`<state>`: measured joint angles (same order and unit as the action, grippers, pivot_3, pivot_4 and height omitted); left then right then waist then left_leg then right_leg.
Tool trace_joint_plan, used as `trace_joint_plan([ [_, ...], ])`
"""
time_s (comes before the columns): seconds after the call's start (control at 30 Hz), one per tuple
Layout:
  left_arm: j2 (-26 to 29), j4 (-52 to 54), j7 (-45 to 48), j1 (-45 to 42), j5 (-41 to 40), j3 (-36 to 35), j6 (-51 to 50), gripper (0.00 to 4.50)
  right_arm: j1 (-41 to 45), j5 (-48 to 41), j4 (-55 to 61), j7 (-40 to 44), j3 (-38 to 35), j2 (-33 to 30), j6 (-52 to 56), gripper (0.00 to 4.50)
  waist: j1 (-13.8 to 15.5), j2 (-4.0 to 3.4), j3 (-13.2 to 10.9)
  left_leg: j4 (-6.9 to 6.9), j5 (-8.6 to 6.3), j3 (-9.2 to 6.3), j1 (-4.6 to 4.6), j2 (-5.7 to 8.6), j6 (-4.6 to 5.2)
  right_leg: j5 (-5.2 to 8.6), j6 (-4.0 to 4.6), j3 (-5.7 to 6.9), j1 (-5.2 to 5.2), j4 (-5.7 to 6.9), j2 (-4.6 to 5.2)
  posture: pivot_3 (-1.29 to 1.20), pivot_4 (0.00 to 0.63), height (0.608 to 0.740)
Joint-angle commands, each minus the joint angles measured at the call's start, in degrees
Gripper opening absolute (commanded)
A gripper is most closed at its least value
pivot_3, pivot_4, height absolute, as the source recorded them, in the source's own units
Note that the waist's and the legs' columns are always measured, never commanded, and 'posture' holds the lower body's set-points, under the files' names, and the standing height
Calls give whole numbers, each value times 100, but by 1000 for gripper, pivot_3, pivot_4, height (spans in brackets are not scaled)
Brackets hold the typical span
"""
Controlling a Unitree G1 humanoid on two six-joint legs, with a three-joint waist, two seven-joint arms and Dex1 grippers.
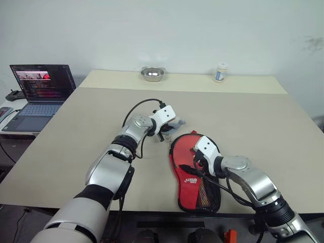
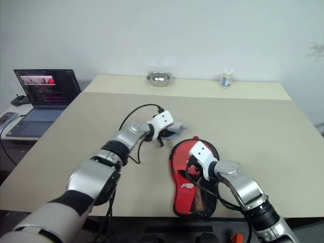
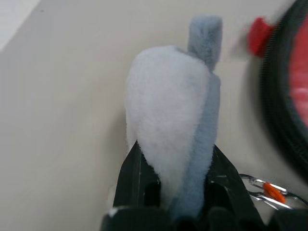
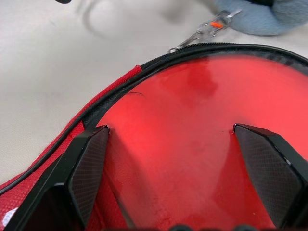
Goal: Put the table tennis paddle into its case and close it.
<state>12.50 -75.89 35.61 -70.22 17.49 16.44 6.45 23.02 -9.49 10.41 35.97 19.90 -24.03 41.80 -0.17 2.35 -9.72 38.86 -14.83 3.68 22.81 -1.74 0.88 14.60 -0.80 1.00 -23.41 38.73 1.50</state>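
You've got soft, even room light over the counter [image 1: 91, 131] with just faint shadows under the arms, a small glare spot in the metal bowl [image 1: 152, 74], and both wrist views pretty blurry up close, especially that fuzzy grey-white plush [image 3: 178, 115].

Paddle [image 4: 192, 130] in case [image 1: 195, 177]; plush [image 3: 173, 110] apparently behind.

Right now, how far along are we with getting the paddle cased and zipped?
Done: the table tennis paddle lies inside the case, its red face showing through the open edge. In hand: the left gripper is shut on a grey-white fuzzy charm by the zipper clip, while the right gripper stands open over the paddle. Left: zipping the case closed.
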Motion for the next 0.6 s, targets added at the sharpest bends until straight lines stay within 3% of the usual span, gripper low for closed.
trace_joint_plan([
  [0.03,-224,-69,-862,-521,386,167,298,395,-197,147,-511,149,353,-52,222,4500,0,2,0,0,0,0,0,0,0,0,-1,-1,0,0,0,0,150,740],
  [0.33,-1390,-278,-1716,-1094,1061,516,574,395,-304,189,-341,367,609,-126,474,4500,-8,1,0,-7,-2,5,9,1,-1,0,-2,-3,-4,-19,-1,0,150,740],
  [0.6,-2279,-256,-1552,-1269,1003,374,818,395,-442,199,-130,357,679,-145,611,4500,7,1,0,-14,-3,4,14,0,-3,3,-4,-1,-9,-27,-2,0,150,740],
])
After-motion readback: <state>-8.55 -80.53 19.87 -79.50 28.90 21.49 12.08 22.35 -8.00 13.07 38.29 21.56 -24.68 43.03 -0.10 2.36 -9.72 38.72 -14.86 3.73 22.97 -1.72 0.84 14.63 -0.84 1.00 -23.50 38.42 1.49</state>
